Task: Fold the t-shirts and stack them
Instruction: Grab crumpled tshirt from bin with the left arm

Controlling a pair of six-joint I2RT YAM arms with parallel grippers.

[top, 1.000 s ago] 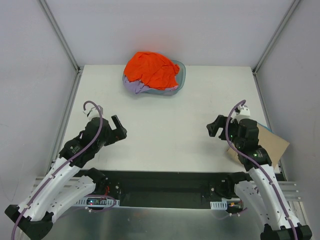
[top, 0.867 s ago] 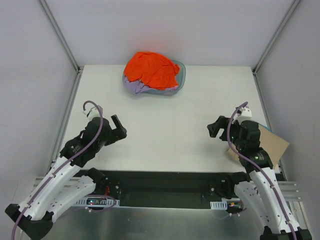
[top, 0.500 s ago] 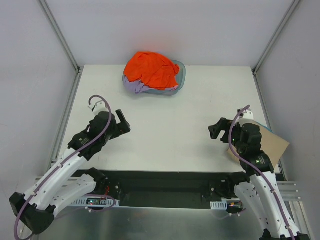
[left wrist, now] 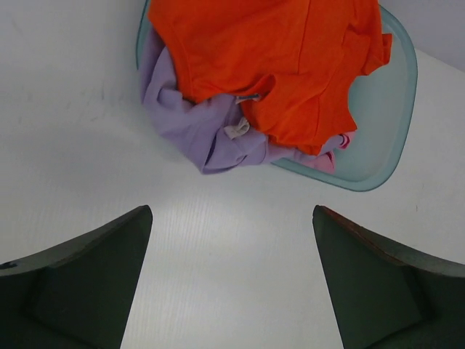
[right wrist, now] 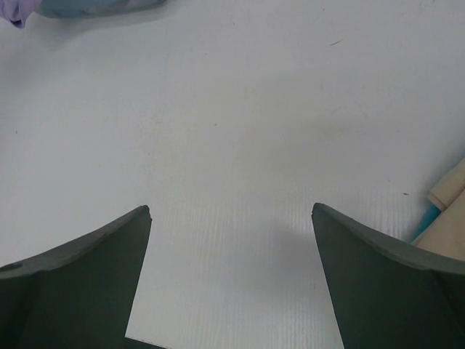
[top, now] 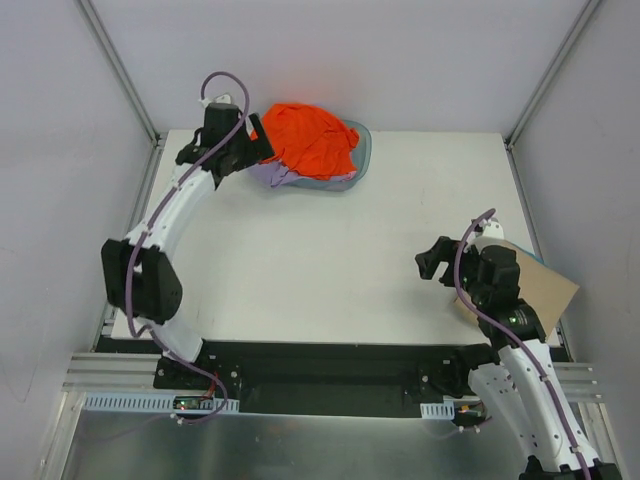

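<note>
Both wide | left end effector (left wrist: 231, 212) near tub (left wrist: 398, 94) rim | right end effector (right wrist: 231, 209) beside folded shirts' edge

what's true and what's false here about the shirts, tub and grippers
The orange shirt lies on top of the pile in the tub. True.
The left gripper grips the orange shirt. False: it is open and holds nothing.
The purple shirt hangs over the tub's edge. True.
The right gripper is above the tub. False: it is open over bare table near the folded shirts.
A folded shirt lies on the table. True: a tan one lies at the right side.
</note>
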